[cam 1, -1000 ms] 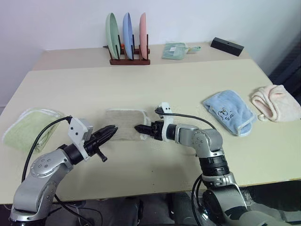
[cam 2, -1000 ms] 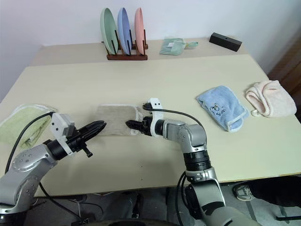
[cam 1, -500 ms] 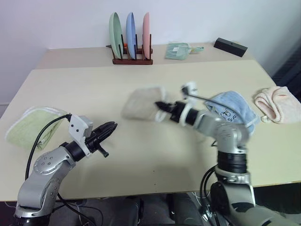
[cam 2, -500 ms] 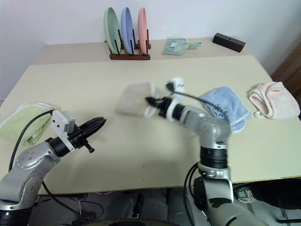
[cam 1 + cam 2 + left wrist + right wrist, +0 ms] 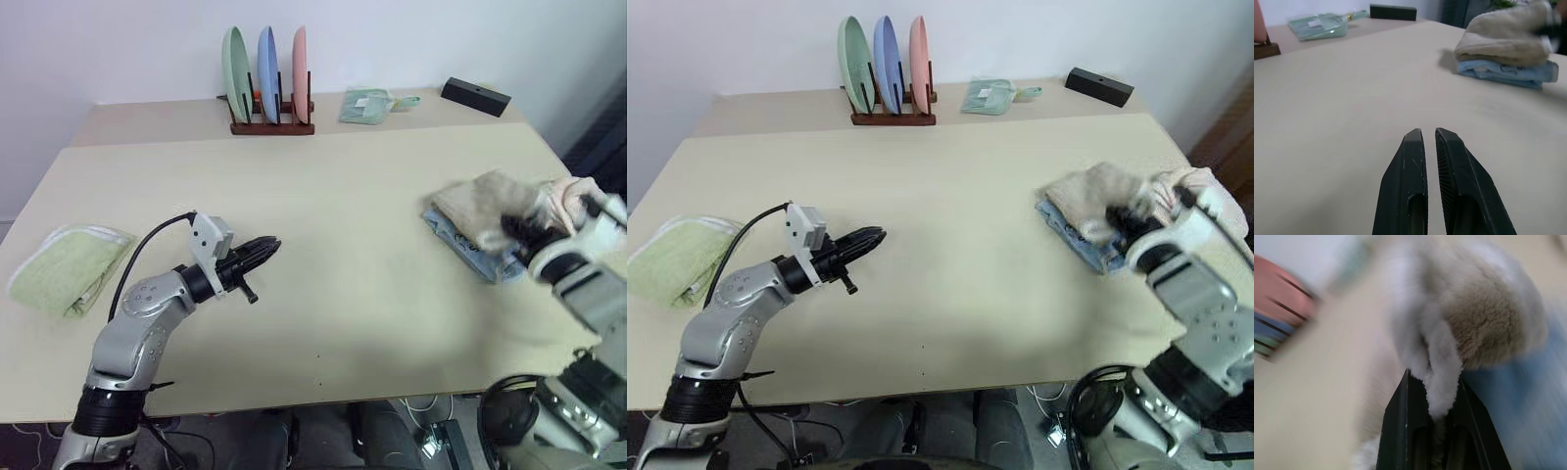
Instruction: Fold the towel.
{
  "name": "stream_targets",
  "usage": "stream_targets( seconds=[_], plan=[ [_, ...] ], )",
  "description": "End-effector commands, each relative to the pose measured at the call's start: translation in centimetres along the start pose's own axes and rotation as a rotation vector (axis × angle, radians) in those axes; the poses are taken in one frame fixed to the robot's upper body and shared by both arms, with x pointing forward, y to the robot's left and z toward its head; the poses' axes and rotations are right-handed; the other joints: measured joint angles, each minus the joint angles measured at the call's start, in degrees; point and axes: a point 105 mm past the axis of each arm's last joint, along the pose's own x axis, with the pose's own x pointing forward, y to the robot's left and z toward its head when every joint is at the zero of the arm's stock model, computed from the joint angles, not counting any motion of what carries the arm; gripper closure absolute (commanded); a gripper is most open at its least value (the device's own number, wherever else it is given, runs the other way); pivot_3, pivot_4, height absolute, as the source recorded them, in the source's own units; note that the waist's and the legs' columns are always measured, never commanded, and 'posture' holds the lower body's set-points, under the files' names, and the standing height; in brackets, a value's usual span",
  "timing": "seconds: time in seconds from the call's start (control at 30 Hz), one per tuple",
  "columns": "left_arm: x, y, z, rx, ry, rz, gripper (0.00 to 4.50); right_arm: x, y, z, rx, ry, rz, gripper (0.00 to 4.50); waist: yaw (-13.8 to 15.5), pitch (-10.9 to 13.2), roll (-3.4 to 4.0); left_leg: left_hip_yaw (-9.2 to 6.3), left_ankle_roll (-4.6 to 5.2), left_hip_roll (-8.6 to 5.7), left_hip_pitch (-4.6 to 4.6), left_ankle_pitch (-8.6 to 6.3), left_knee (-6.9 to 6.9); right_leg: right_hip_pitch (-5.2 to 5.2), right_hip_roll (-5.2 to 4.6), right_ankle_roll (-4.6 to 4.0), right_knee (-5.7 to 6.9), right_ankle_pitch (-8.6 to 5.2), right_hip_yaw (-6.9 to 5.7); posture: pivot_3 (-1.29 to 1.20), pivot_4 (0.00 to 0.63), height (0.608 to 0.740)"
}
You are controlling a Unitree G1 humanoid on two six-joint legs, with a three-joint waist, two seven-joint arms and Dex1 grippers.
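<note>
Right gripper [image 5: 1432, 401]: fingers pinched on an edge of the folded beige towel [image 5: 487, 205]. In the right wrist view a ridge of pale pile is squeezed between the two black fingers [image 5: 1403, 421], and the tan bulk of the towel bunches just beyond the fingertips. The towel is in a compact folded bundle, at the right side of the table [image 5: 343, 206]. It sits over the light blue towel [image 5: 468, 252], which lies flat on the table directly beneath the gripper's load; in the left wrist view the beige bundle appears stacked on the blue one, though whether it rests fully on it or is partly carried I cannot tell. Just past the right gripper, on its outer side, a pink towel [image 5: 573, 189] lies near the table's right edge.

Left gripper [image 5: 1429, 134]: fingers pressed together, only a thin slit between them, nothing held. It points across the bare tabletop toward the right gripper and the stacked towels, well apart from them. Behind it on its outer side, near the table's left edge, lies a folded light green towel [image 5: 67, 268].

Beyond both grippers, at the far side of the table: a wooden rack [image 5: 271, 124] holding three upright plates, green [image 5: 234, 61], blue [image 5: 266, 60] and pink [image 5: 298, 59]. A pale green dustpan-like tool [image 5: 364, 105] and a black box [image 5: 475, 96] lie further along toward the right gripper's side.
</note>
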Motion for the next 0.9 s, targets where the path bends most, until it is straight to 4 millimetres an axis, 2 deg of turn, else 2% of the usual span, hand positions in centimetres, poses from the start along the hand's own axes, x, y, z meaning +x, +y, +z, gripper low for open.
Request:
stream_targets(
  seconds=[0.03,0.17,0.33,0.37,0.5,0.57,0.67,0.77,0.9],
  plan=[
    [0.4,-0.4,0.9,0.045,-0.033,-0.021,4.11,-0.4,0.2,1.4,-0.012,-0.057,-0.009,4.47,-0.02,-0.03,0.05,0.04,0.04,-0.04,0.01,-0.02,0.00,-0.01,0.02,0.01,0.00,0.00,0.04,0.00,0.150,0.721],
    [0.1,-0.5,0.9,0.043,-0.036,-0.014,4.11,-0.6,0.1,2.1,-0.086,-0.073,-0.018,3.03,0.11,-0.05,0.09,0.00,0.20,-0.03,0.05,-0.11,0.00,0.01,0.05,0.01,0.02,0.00,-0.01,0.00,0.150,0.721],
    [-0.1,-0.8,0.7,0.039,-0.033,-0.009,4.11,-1.0,-0.1,4.6,-0.175,-0.173,-0.065,0.37,0.16,-0.05,0.09,0.00,0.15,-0.04,0.02,-0.08,0.00,0.01,0.04,0.01,0.00,0.00,-0.01,0.00,0.150,0.721],
    [-0.1,-0.8,0.7,0.039,-0.032,-0.008,4.11,-1.2,0.0,5.2,-0.194,-0.205,-0.070,0.06,0.16,-0.05,0.09,0.00,0.12,-0.04,0.02,-0.06,0.00,0.01,0.04,0.01,0.00,0.00,-0.01,0.00,0.150,0.721],
    [0.0,0.1,0.8,0.068,-0.044,0.040,4.11,-2.6,1.4,9.8,-0.372,-0.446,-0.084,0.06,0.16,-0.05,0.09,0.02,0.06,-0.05,0.03,-0.02,0.01,0.02,0.04,0.01,0.00,0.00,-0.01,0.00,0.150,0.721],
    [0.0,1.5,0.9,0.082,-0.051,0.118,4.11,-3.0,2.8,11.1,-0.494,-0.526,-0.045,0.06,0.16,-0.05,0.09,0.02,-0.01,-0.05,0.04,0.01,0.00,0.03,0.05,0.02,0.00,0.00,-0.02,0.00,0.150,0.721],
    [-0.5,3.7,0.8,0.145,-0.038,0.244,4.11,-2.2,5.7,9.8,-0.741,-0.502,0.076,0.06,0.11,-0.07,0.05,0.00,-0.02,-0.04,0.10,0.02,0.00,0.10,0.07,0.02,-0.01,0.00,-0.07,0.00,0.150,0.721],
    [-1.7,4.7,0.7,0.173,-0.029,0.314,4.11,-1.2,9.5,6.5,-0.910,-0.421,0.318,0.06,-0.34,-0.07,0.04,0.04,-0.03,0.05,0.14,0.02,0.01,0.13,0.12,0.02,-0.04,-0.01,-0.04,0.00,0.150,0.721],
    [-3.1,5.2,0.4,0.185,-0.014,0.344,4.11,-0.6,11.9,2.3,-1.007,-0.281,0.546,0.06,0.16,-0.06,0.03,0.01,-0.04,0.08,0.11,0.03,0.01,0.12,0.13,0.02,-0.07,-0.01,-0.07,0.00,0.150,0.721]
  ],
)
